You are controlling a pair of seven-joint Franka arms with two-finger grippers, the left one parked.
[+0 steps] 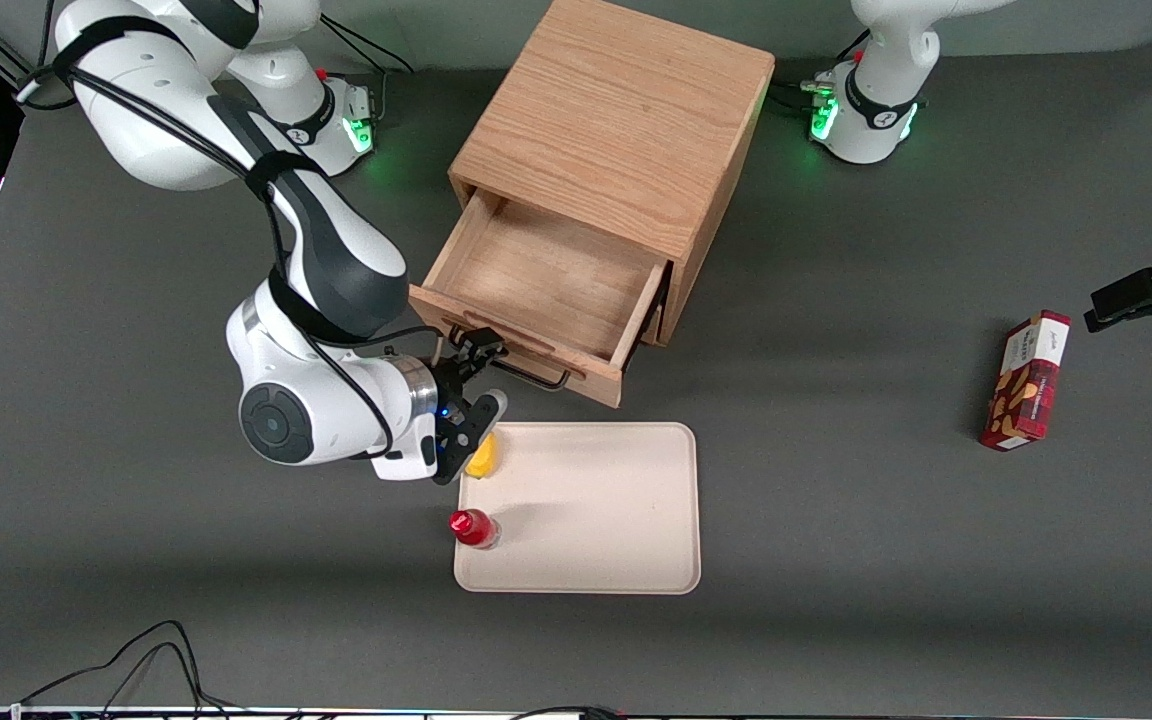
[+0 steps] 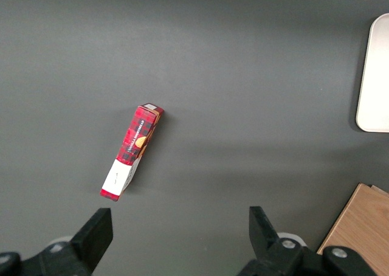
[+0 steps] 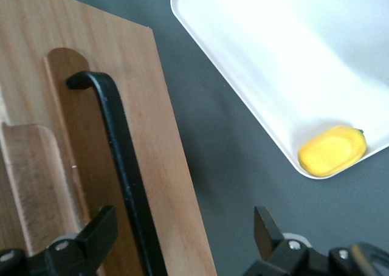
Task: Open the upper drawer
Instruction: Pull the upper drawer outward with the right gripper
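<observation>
Upper drawer (image 1: 546, 275) pulled out, claw (image 1: 482, 378) wide around its black handle (image 3: 124, 172).
Risk: retreating toward the near tray (image 1: 636, 570), a finger could snag the handle or bump the yellow piece (image 3: 332, 152).

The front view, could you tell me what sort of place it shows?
Probably a robot lab bench: a dark table with an oak cabinet, its upper drawer pulled out, and the working arm's open gripper at the drawer's handle.

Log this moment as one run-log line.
task: open upper drawer | upper drawer: pulled out, inside empty | claw: open, astride the drawer's black handle | tray: holds yellow item, red-capped bottle
</observation>
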